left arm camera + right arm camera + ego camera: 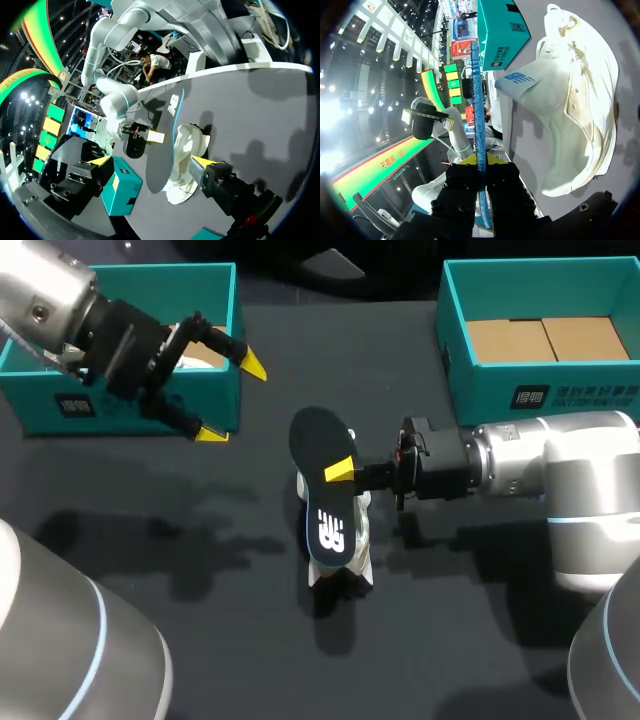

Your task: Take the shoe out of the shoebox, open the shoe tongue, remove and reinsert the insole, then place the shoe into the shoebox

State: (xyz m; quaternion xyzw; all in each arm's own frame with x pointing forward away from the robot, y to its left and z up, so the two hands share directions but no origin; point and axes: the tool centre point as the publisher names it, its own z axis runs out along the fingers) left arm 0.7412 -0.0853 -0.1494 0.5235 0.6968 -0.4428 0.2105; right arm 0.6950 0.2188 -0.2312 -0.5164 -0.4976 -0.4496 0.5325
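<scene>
R gripper (345, 472) pinches the insole (318, 440) btwn both fingers, just above the white shoe (345, 575) at mid-table (200, 540), while L gripper (232, 400) hangs wide open (holding nothing) by the left shoebox (215, 280).

The right gripper (480, 161) is clamped on the insole (478, 100), one yellow-tipped finger against each face. The insole appears edge-on, blue rim visible, extending ahead of the fingers. Beside it, the white shoe (585, 125) lies on the dark table (520, 145), tongue (530, 87) lifted open. A teal shoebox (500, 30) stands beyond the shoe.
</scene>
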